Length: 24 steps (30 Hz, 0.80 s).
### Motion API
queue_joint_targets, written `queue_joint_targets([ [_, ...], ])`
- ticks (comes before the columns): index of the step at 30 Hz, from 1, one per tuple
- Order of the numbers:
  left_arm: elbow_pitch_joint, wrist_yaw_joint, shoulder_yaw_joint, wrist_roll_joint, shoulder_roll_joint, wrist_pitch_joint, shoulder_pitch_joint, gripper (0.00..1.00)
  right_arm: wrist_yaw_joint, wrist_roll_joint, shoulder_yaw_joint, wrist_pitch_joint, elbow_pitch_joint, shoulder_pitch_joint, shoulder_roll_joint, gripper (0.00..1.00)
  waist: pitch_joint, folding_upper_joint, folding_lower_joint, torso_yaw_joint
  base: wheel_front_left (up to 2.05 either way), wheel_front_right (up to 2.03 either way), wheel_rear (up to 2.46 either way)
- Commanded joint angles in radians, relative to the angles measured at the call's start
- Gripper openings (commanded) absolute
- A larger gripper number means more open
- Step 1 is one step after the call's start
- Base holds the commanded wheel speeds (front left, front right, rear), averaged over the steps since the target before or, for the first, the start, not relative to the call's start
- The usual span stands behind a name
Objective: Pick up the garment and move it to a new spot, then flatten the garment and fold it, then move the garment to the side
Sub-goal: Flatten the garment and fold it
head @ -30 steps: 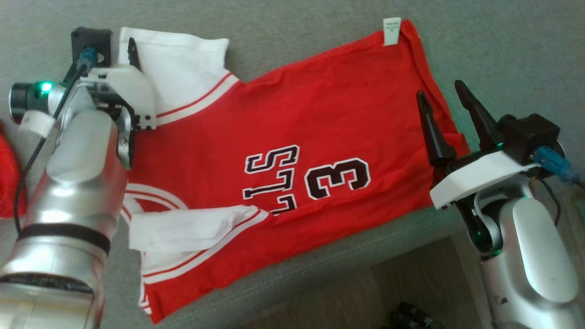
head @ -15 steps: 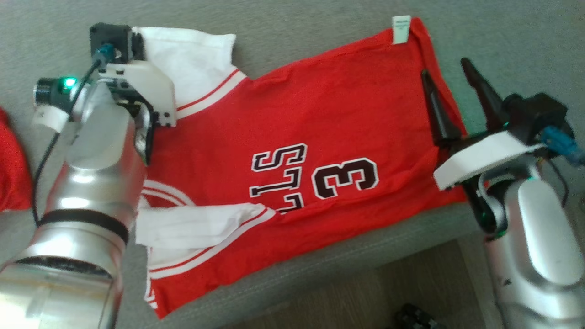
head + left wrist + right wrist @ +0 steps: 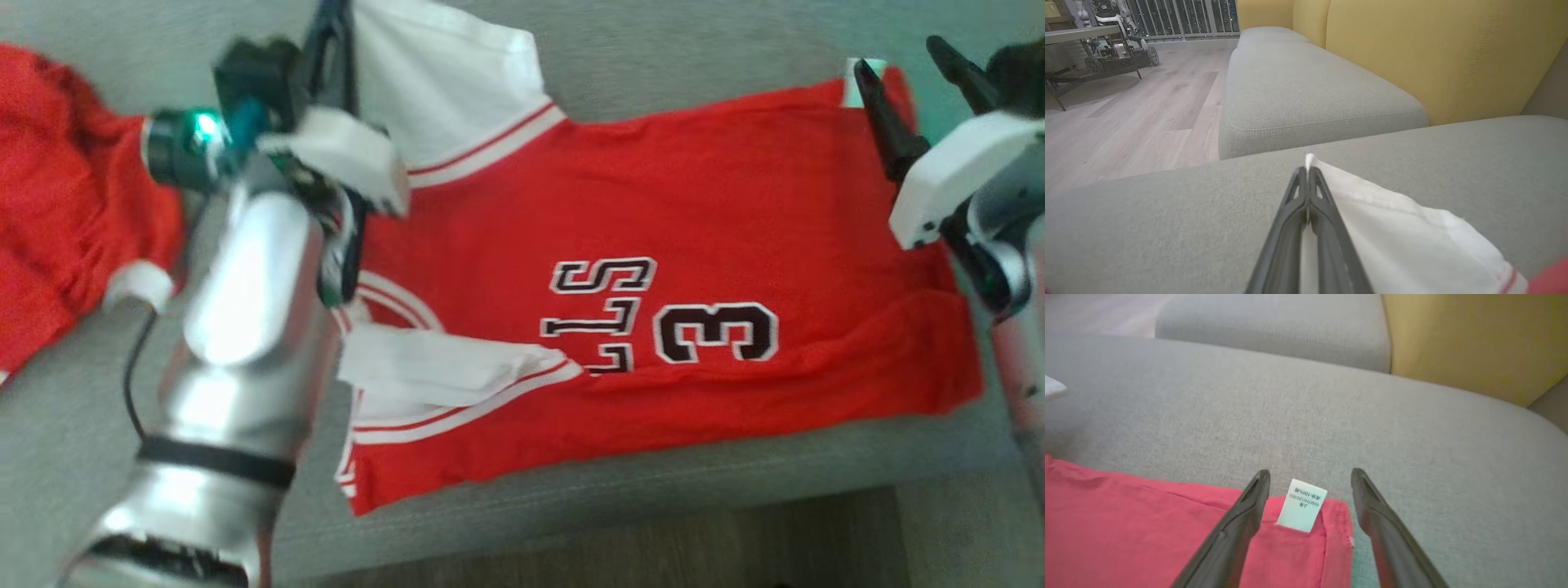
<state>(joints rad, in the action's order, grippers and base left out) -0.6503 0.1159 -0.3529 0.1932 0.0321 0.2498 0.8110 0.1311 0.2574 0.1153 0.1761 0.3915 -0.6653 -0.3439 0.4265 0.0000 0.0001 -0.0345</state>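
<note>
A grey fabric sofa seat cushion [image 3: 694, 41] carries a red jersey with white sleeves [image 3: 694, 204], spread along its front edge; a crumpled red cloth [image 3: 57, 204] lies toward its left end.

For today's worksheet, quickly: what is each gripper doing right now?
Left gripper: shut on the white sleeve of the garment.
Right gripper: open, astride the garment's label, gripping nothing.

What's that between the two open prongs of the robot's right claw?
The right gripper straddles a small white care label at the red jersey's corner, grey sofa beyond; the right wrist view shows it.
</note>
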Motion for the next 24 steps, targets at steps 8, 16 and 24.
queue_joint_targets([
  [8,0.154,0.020,-0.026,-0.027,0.020,0.012,-0.056,0.00,0.000,0.110,0.169,0.125,0.141,-0.132,-0.166,1.00,0.029,0.0000,-0.0001,0.068,0.00,0.00,0.00],
  [16,0.189,0.030,-0.044,-0.013,0.019,0.012,-0.080,0.00,0.000,0.193,0.274,0.189,0.267,-0.204,-0.224,1.00,0.039,0.0000,-0.0001,0.076,0.00,0.00,0.00],
  [24,0.186,0.039,-0.046,-0.008,0.018,0.012,-0.092,0.00,0.000,0.297,0.327,0.281,0.334,-0.201,-0.219,1.00,0.021,0.0000,-0.0001,0.067,0.00,0.00,0.00],
])
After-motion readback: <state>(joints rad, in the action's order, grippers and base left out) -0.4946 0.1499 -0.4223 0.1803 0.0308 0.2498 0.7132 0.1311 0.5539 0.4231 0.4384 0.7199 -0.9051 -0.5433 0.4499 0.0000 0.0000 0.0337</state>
